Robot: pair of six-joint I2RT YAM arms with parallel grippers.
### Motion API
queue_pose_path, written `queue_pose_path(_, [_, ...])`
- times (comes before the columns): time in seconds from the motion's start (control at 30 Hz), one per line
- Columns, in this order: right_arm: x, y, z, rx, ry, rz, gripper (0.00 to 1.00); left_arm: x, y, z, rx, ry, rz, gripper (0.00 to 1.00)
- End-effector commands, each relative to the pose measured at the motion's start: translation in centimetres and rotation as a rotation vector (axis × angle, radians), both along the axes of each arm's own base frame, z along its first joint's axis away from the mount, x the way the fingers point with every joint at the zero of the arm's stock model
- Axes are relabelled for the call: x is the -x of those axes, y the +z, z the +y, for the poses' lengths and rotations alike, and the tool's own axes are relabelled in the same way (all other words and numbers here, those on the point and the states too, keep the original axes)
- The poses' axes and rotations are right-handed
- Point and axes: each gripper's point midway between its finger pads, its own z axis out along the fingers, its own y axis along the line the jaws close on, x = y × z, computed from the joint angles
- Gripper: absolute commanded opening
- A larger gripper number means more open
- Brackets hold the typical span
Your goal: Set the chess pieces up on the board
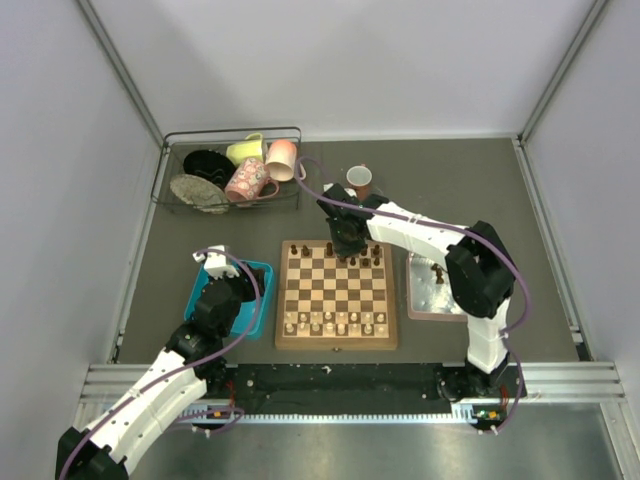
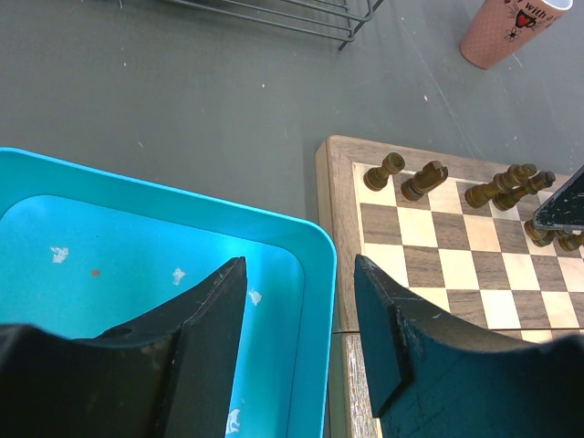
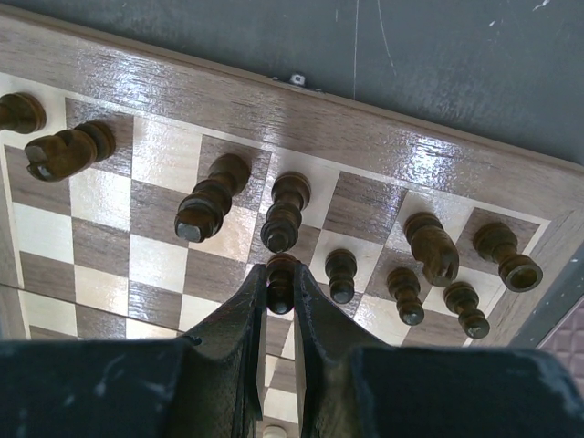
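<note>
On the dark grey table [image 1: 450,190], the square wooden chessboard [image 1: 336,296], checkered light and dark brown inside a tan frame, lies directly beneath the right gripper [image 3: 280,274]. Its left frame edge runs under the right-hand finger of the left gripper [image 2: 299,274]. A black wire rack [image 1: 232,170] holding cups sits well beyond both sets of jaws. The bright blue plastic tray [image 2: 137,228] lies below the left jaws, which stand wide apart over its right rim. A grey tray [image 1: 430,297] carrying a few dark pieces rests to the right of the right jaws, just beside the board.

The right jaws are closed on a small dark brown pawn [image 3: 280,290], held upright over the second rank from the board's far edge. The other dark brown wooden chessmen [image 3: 208,201] stand just beyond and to either side of those jaws, on the two far ranks. Pale cream chessmen [image 1: 335,322] line the near ranks, behind the jaws.
</note>
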Motion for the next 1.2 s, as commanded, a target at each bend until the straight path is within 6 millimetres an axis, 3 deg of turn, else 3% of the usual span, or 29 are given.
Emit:
queue_pose_path(0.0, [0.0,-0.8,0.7,0.005,-0.006,-0.015,0.06,-0.6,1.8,-0.3,0.030,0.003,-0.058,0.56])
queue_pose_path(0.47, [0.1,-1.5,0.8,0.010,-0.003,-0.007,0.10,-0.6,1.8,-0.2,0.030,0.003,-0.058,0.56])
queue_pose_path(0.73, [0.1,-1.6,1.1,0.002,0.002,-0.006,0.24,-0.6,1.9,-0.2,0.031,0.004,-0.060,0.56])
queue_pose_path(1.17, [0.2,-1.0,1.8,-0.034,0.014,-0.002,0.25,-0.6,1.8,-0.2,0.029,0.004,-0.059,0.56])
